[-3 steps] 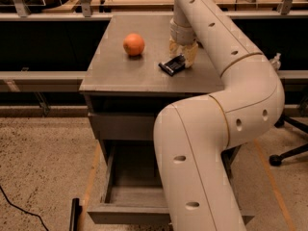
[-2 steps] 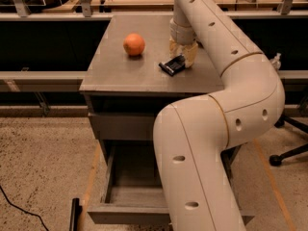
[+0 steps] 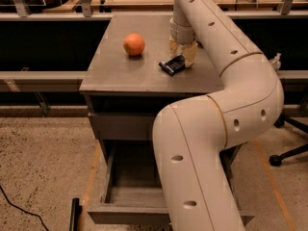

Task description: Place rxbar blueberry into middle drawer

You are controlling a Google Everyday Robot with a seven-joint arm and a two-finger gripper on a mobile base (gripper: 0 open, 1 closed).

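Observation:
The rxbar blueberry [image 3: 171, 65], a small dark flat bar, lies on the grey cabinet top [image 3: 120, 76], right of centre. My gripper [image 3: 183, 57] comes down from above at the bar's right end, its tan fingers [image 3: 190, 53] closed around that end; the bar still rests on the top. A drawer [image 3: 126, 213] is pulled open low at the front of the cabinet. Its inside looks bare, and my arm hides its right part.
A round orange fruit [image 3: 134, 44] sits on the cabinet top, left of the bar. A closed grey drawer [image 3: 120, 126] is above the open one. My large white arm [image 3: 211, 143] fills the right foreground. A chair base [image 3: 288, 153] stands at the right.

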